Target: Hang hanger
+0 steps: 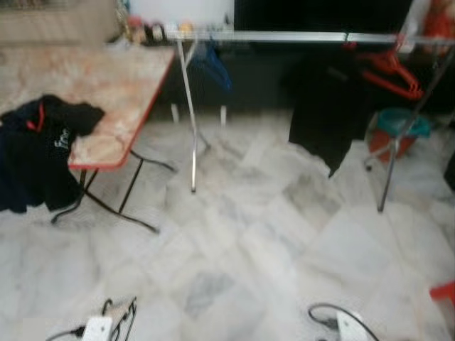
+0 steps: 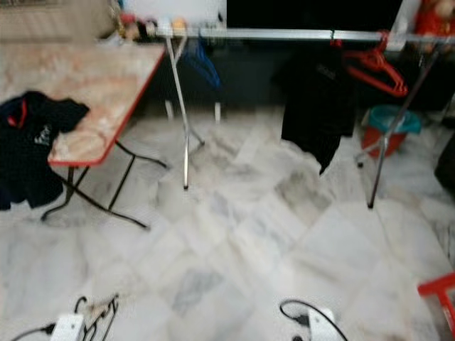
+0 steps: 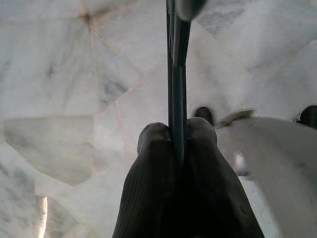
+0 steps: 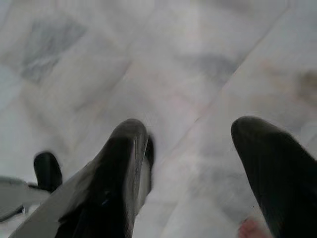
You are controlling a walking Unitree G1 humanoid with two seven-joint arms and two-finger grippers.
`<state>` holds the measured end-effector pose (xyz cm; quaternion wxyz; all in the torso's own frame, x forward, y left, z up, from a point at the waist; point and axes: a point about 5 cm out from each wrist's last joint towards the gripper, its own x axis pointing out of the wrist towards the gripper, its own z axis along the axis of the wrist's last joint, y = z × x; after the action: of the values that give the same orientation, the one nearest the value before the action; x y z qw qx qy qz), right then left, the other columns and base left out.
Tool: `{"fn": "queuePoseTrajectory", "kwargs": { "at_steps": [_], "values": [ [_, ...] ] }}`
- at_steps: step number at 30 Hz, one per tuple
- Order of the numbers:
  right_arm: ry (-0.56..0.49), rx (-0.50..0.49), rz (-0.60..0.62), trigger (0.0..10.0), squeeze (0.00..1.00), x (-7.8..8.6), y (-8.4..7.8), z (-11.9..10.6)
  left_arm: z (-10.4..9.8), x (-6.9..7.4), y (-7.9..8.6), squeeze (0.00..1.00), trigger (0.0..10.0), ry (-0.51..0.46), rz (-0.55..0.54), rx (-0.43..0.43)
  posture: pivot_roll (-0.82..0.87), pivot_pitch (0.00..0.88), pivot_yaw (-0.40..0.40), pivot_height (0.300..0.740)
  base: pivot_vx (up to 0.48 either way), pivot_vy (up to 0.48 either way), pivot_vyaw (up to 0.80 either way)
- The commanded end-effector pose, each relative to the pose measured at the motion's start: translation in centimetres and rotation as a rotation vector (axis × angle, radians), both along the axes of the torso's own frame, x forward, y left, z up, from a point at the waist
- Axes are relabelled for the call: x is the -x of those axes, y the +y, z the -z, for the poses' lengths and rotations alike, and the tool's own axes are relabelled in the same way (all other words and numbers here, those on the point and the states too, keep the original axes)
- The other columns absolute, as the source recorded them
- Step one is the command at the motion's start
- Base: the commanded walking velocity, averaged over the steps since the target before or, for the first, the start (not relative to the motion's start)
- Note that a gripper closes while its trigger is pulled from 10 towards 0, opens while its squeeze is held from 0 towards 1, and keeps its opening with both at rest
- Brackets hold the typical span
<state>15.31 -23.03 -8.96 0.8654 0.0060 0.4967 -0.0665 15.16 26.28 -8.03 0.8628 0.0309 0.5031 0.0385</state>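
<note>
You're mid-carry: left gripper (image 3: pixel 177 136) is clamped tight on a thin dark hanger (image 3: pixel 174 74), held low over the marble floor (image 1: pixel 270 234). Right gripper (image 4: pixel 198 148) is spread wide, holding nothing, hanging idle. The rail (image 1: pixel 284 35) sits well ahead across the room, with a red hanger (image 1: pixel 389 71) and a dark garment (image 1: pixel 323 121) already on it. A table (image 1: pixel 106 85) stands to your left with a black shirt (image 1: pixel 35 142). Next, likely walk closer, raise the left arm, and hook over a bare stretch of rail.
</note>
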Motion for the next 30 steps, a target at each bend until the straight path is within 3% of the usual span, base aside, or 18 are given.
{"fn": "queuePoseTrajectory", "kwargs": {
  "at_steps": [1,14,18,23,30],
  "values": [
    [-0.008,-0.028,-0.004,10.0,0.00,-0.10,1.03,0.18,0.13,0.90,0.69,0.00,10.0,0.026,-0.016,-0.016,0.01,0.000,0.033,0.740,0.000,0.000,0.00],
    [0.003,-0.035,-0.006,10.0,0.00,0.28,1.30,0.38,0.16,1.24,0.87,0.00,10.0,0.020,-0.033,0.005,0.01,0.000,0.035,0.740,0.000,0.000,0.00],
    [0.011,-0.036,0.001,10.0,0.00,0.38,1.28,0.43,0.19,1.26,0.81,0.00,10.0,0.022,-0.027,0.002,0.01,0.000,0.032,0.740,0.276,0.000,0.00],
    [0.018,-0.028,-0.020,10.0,0.00,0.28,1.13,0.37,0.19,1.16,0.71,0.00,10.0,0.019,-0.025,0.002,0.02,0.000,0.025,0.740,0.330,0.000,-0.69],
    [0.000,-0.028,-0.011,10.0,0.00,0.04,0.95,0.22,0.19,1.05,0.58,0.00,10.0,0.014,-0.026,0.006,0.02,0.000,0.017,0.740,0.361,0.000,0.00]
  ]
}}
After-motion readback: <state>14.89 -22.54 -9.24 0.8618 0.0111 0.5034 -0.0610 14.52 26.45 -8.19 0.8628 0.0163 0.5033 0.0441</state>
